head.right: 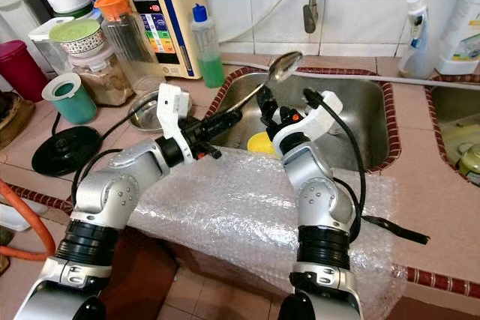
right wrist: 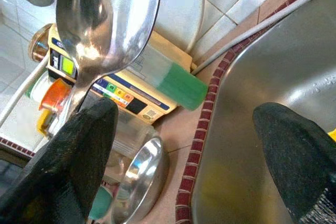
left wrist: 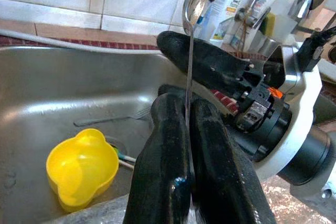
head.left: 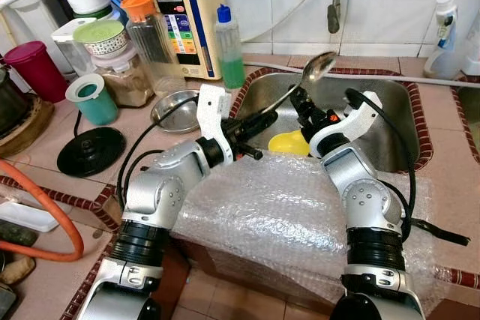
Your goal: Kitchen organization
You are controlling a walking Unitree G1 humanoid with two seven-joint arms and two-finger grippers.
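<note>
The left gripper has its two black fingers pressed together on the handle of a long metal spoon, pinching it so the bowl of the spoon rises up and to the right, over the left part of the steel sink. Just to the right, the right gripper hangs over the sink with its fingers spread wide apart, one of them close beside the spoon's handle below the bowl, gripping nothing. In the sink basin beneath both grippers lies a small yellow cup, near the drain. Bubble wrap covers the near edge of the counter under the two arms. Left of the sink a shallow steel bowl sits on the tiled counter, and beyond it stand a green soap bottle and a beige appliance against the far wall.
</note>
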